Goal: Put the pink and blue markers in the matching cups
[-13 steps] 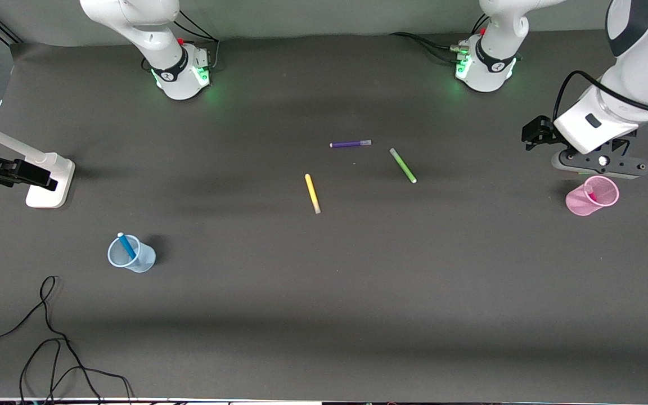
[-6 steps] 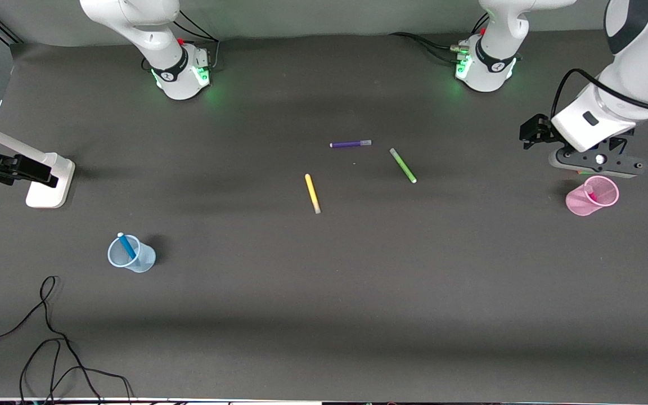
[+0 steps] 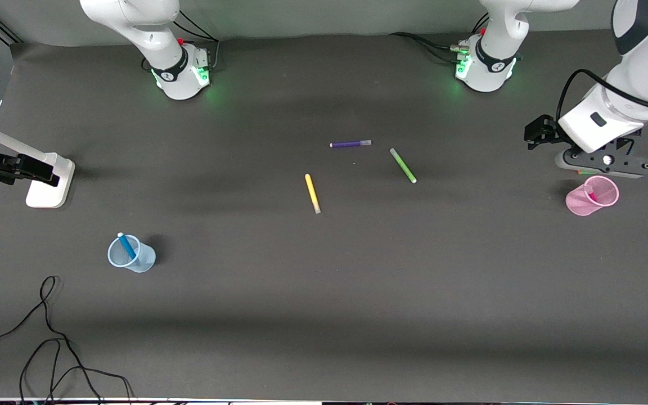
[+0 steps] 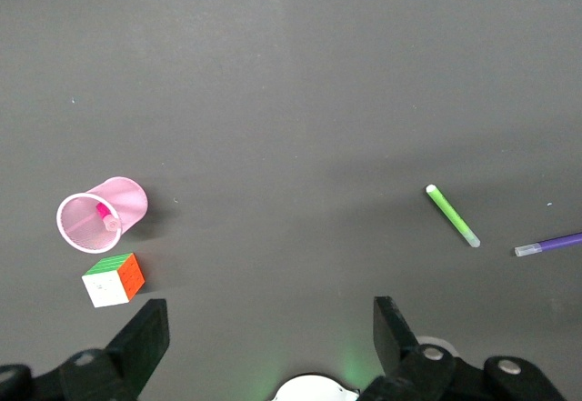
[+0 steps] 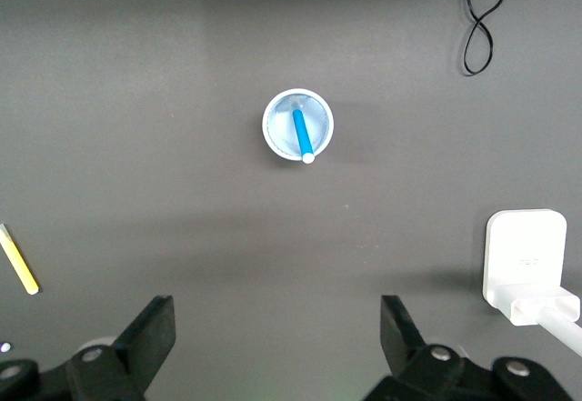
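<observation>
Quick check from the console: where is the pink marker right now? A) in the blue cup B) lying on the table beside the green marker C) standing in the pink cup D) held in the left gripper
C: the pink marker sits inside the pink cup, and the left gripper is open and empty.

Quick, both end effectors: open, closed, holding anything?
Left end effector: open, empty, above the pink cup.
Right end effector: open, empty.

Five markers are showing: one blue (image 3: pixel 127 246), one pink (image 3: pixel 590 195), one yellow (image 3: pixel 312 193), one green (image 3: pixel 403 165), one purple (image 3: pixel 350 144). Two cups are standing: one blue (image 3: pixel 131 254), one pink (image 3: pixel 592 196). One colour cube (image 4: pixel 113 279) is lying nearby.
</observation>
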You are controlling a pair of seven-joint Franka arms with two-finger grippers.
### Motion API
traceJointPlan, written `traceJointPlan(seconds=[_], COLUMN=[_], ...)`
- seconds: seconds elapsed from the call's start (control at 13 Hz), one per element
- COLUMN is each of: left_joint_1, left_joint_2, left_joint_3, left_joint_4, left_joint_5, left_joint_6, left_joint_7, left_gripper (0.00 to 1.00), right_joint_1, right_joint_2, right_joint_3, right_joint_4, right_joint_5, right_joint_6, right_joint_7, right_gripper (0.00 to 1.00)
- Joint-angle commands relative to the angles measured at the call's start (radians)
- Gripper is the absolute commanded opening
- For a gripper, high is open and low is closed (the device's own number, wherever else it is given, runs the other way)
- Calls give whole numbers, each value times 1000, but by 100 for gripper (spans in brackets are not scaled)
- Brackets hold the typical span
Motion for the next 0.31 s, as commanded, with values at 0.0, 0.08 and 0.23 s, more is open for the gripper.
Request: traceJointPlan(seconds=[0.0, 0.08, 0.23], left_joint_1=[60, 62, 63], left_joint_2=[7, 7, 13], left_joint_3=[-52, -57, -59], left_joint_4=[23, 23, 24], left_joint_5=[15, 16, 15], left_joint_6=[-24, -25, -25], left_joint_7=[22, 25, 25], left_gripper=[100, 100, 100], right_joint_1=[7, 7, 7], right_joint_2=[-31, -31, -31], right_joint_3=[-2, -1, -1], right_joint_4=[-30, -30, -30], right_joint_5=[-25, -25, -25], right_joint_6=[15, 15, 15], right_joint_7=[-22, -22, -22], right_gripper=[100, 100, 100])
